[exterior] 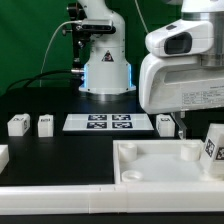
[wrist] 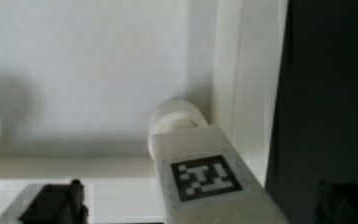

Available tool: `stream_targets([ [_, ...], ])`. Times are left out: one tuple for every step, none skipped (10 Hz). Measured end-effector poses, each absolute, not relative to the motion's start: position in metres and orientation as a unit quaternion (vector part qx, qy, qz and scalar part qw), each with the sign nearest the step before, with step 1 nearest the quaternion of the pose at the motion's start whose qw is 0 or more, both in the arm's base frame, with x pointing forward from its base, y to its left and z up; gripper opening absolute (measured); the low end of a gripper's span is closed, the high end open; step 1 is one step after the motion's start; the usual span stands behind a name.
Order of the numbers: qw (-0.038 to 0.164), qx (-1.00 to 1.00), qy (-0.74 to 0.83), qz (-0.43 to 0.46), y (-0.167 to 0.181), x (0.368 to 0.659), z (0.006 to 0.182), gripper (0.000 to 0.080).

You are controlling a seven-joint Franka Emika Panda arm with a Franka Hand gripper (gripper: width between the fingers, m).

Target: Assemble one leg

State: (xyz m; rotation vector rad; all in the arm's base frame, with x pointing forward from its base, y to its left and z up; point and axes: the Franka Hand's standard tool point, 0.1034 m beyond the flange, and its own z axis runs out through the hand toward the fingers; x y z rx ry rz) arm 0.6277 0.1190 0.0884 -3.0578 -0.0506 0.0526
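One leg (wrist: 202,172) stands at the tray's (wrist: 87,80) corner, the gripper (wrist: 197,206) spread wide astride it, likely readying a grasp.

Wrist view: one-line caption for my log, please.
Open tool straddling the marker-tagged leg, whose far end sits near a corner of the white tray-like piece.

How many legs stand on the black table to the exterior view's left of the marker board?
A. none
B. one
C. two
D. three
C: one leg and another leg stand apart on the table on that side of the marker board.
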Motion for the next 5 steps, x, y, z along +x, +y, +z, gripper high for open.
stream_targets([
  [0.042, -0.999, -0.018, 0.015, 0.1192, 0.6332, 0.0925, 0.0649],
  [0.043, -0.999, -0.018, 0.013, 0.1197, 0.6369, 0.0954, 0.0649],
  [0.043, -0.999, -0.018, 0.011, 0.1204, 0.6389, 0.0963, 0.0649],
  [0.043, -0.999, -0.019, 0.011, 0.1206, 0.6386, 0.0957, 0.0649],
  [0.043, -0.999, -0.020, 0.010, 0.1202, 0.6384, 0.0951, 0.0632],
])
